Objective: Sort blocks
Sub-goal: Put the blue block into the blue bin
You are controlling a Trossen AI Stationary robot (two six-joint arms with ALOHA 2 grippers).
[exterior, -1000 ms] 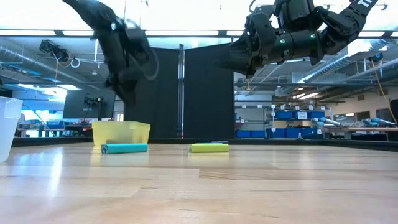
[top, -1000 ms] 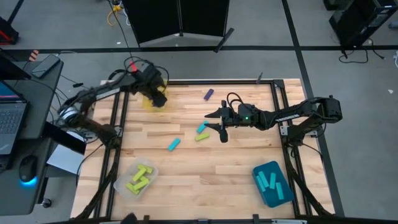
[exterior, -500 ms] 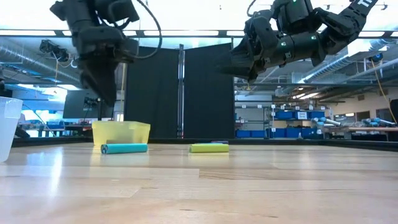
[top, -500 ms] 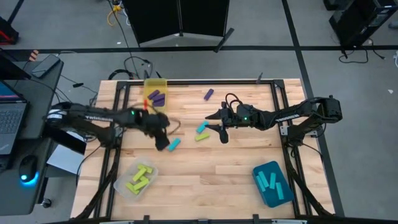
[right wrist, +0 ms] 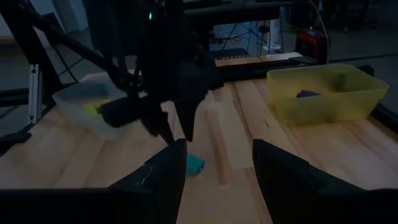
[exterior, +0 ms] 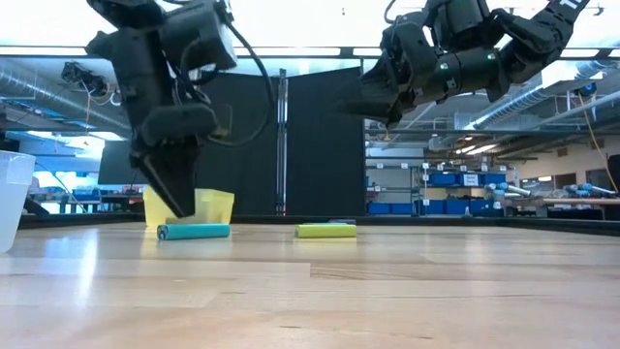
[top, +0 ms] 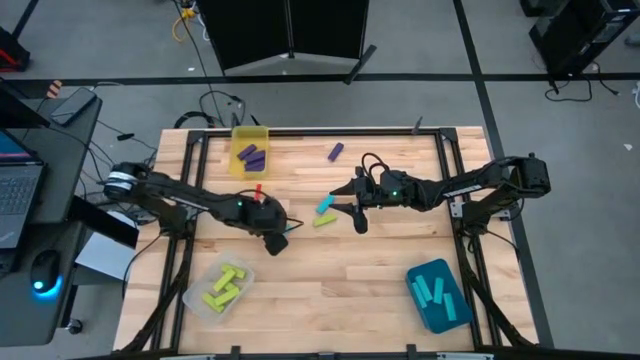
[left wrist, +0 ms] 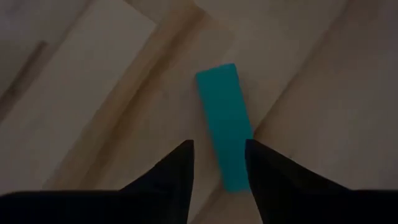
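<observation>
Blocks lie sorted in part: purple ones in the yellow bin (top: 250, 153), green ones in the clear bin (top: 218, 288), cyan ones in the teal bin (top: 437, 293). Left gripper (left wrist: 219, 167) hangs point-down over a loose cyan block (left wrist: 225, 124) near the table's (top: 340, 290) middle — fingers apart and straddling its near end, nothing clamped yet, a pose that looks set for a pinch across the narrow sides. Right gripper (top: 358, 203) waits with fingers apart above a second cyan block (top: 325, 205) and a green block (top: 323, 221) lying just beside it. One purple block (top: 335, 152) rests alone near the far edge, well apart from both arms — probably a later pick.
</observation>
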